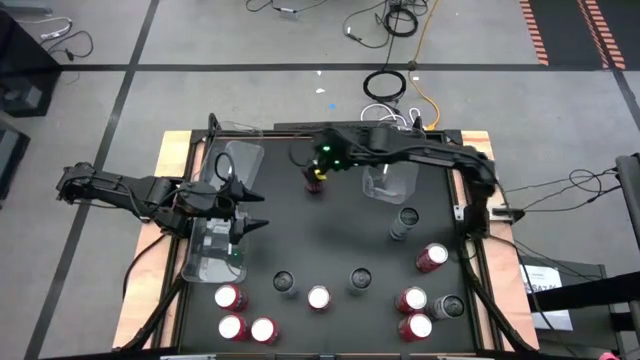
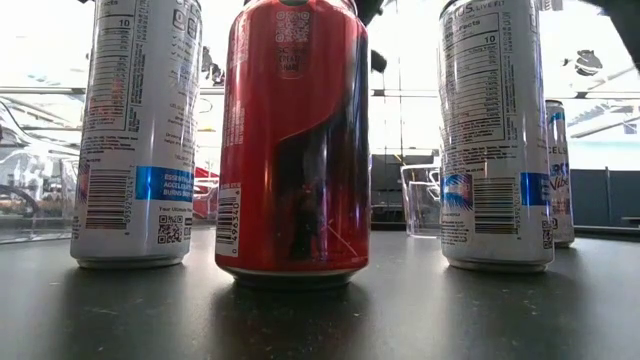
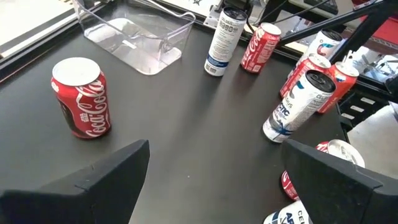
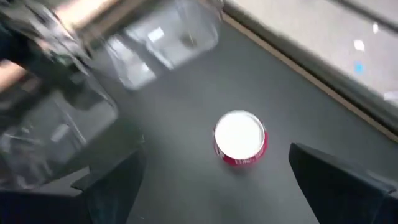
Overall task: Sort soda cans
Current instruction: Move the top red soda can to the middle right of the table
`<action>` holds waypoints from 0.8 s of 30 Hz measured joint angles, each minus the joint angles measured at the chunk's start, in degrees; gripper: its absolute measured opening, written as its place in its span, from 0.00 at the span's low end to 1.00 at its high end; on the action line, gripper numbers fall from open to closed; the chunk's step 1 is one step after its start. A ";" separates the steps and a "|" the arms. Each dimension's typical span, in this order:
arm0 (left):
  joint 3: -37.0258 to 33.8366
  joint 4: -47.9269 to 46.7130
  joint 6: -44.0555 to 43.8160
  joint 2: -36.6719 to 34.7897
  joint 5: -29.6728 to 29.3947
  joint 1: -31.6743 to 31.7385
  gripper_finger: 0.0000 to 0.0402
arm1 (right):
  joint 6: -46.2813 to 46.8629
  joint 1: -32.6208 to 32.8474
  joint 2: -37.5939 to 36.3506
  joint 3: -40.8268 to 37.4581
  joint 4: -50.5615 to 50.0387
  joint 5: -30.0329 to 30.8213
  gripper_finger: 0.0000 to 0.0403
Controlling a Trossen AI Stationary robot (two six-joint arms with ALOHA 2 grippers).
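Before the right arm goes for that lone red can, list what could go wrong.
1. The right gripper hangs open over the red can and looks off-centre in its wrist view; closing now would grip only air.
2. Clear bins sit close by, one bin beside the can; a swing might knock it.
3. The left gripper waits open over another bin, pointing inward; both arms reaching the middle could collide.
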 joint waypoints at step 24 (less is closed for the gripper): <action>0.00 -0.45 0.11 -0.02 -0.48 -0.02 0.93 | 1.88 -4.72 14.27 1.63 0.76 -4.79 0.95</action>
